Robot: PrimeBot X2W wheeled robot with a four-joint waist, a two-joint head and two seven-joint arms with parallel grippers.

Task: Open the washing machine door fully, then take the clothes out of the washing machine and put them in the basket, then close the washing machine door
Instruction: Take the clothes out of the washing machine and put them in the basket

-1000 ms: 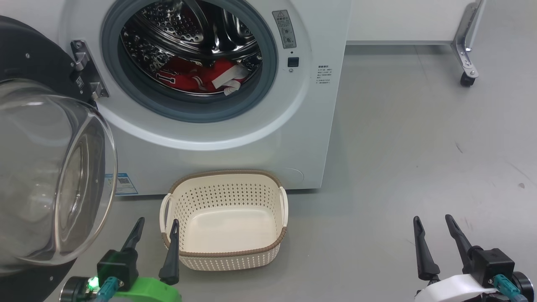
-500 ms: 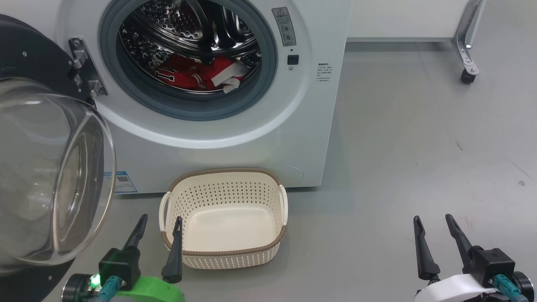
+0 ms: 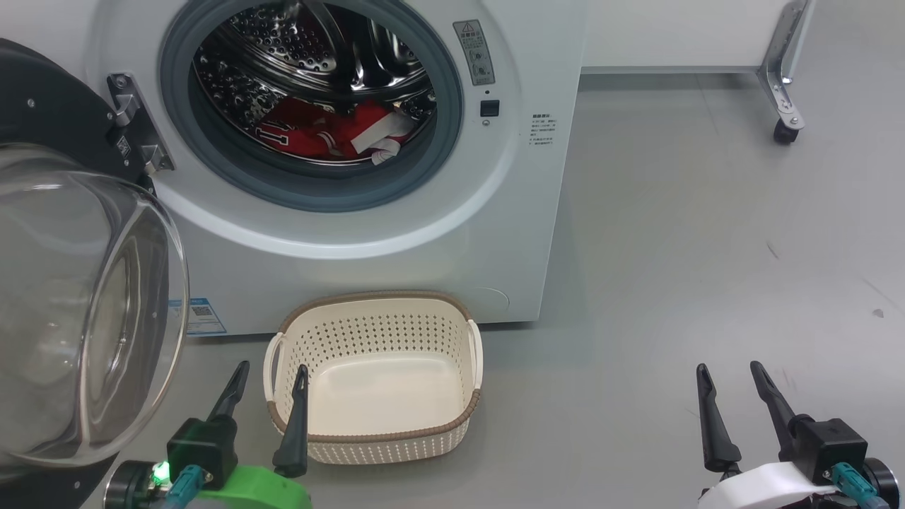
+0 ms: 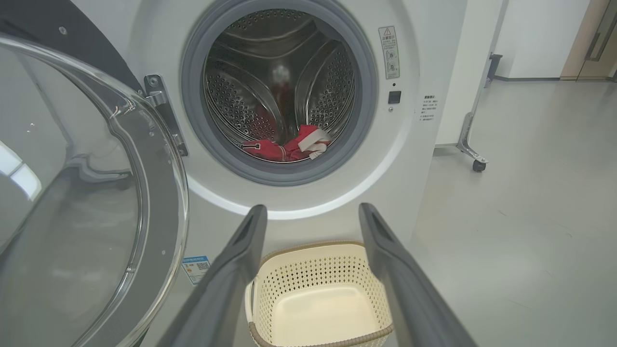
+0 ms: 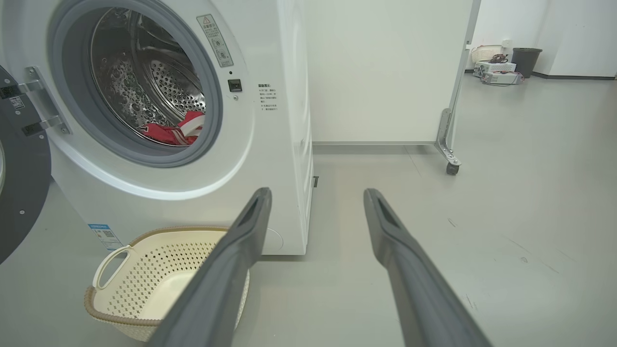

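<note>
The white washing machine [image 3: 368,233] stands open; its door [image 3: 78,304], black-rimmed with a clear bowl window, is swung out to the left. Red clothes [image 3: 318,134] with white trim lie at the bottom of the steel drum, also seen as clothes [image 4: 289,144] and clothes [image 5: 171,132]. The cream basket [image 3: 375,311] sits empty on the floor in front of the machine. My left gripper [image 3: 272,367] is open at the basket's near left corner, holding nothing. My right gripper [image 3: 728,367] is open over bare floor, far right of the basket.
A white panel on a metal leg with a caster wheel [image 3: 785,131] stands at the back right. Grey floor [image 3: 707,247] stretches to the right of the machine. A blue label sticker [image 3: 187,316] sits low on the machine's front.
The whole head view has shifted a little: machine and basket sit slightly further left and lower in frame. Both grippers hold the same open stance.
</note>
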